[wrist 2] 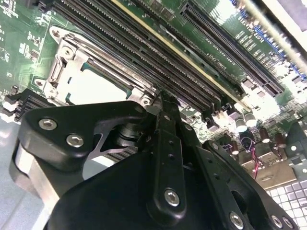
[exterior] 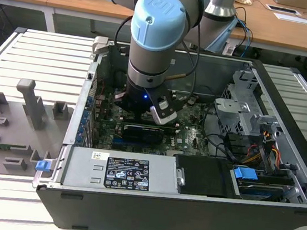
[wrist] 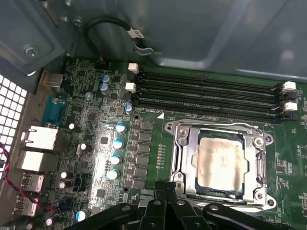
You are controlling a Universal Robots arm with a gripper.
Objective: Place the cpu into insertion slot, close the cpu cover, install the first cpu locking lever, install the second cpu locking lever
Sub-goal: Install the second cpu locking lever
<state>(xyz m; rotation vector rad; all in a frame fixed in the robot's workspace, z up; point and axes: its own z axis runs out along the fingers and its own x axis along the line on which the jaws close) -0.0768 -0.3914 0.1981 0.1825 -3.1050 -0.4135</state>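
Inside the open computer case (exterior: 284,148), which lies on a slatted counter (exterior: 42,62), the arm (exterior: 154,36) reaches down over the green motherboard (exterior: 190,133), and its gripper (exterior: 143,109) hangs low just above the board. Seen in the first wrist view, the cpu (wrist: 219,162) already lies flat in the insertion slot (wrist: 197,194), its silvery-tan face showing through the large square window of the cpu cover (wrist: 217,127), which is folded down flat over it. The black linkage of the gripper (wrist: 168,208) sits right at the near edge of the socket, with its tips close to the frame's rim; whether they touch it I cannot tell. In the second wrist view the same gripper (wrist 2: 160,103) points at the corner of the cover (wrist 2: 72,52), beside the long black memory slots (wrist 2: 144,52). As far as the second wrist view shows, the jaws look drawn together with nothing between them, though the tips are partly hidden, so I cannot tell for sure. Four other memory slots (wrist: 211,96) run just beyond the socket on the side away from the gripper. Outside the case, at the exterior view's left, grey fixture blocks (exterior: 28,108) stand on the counter.
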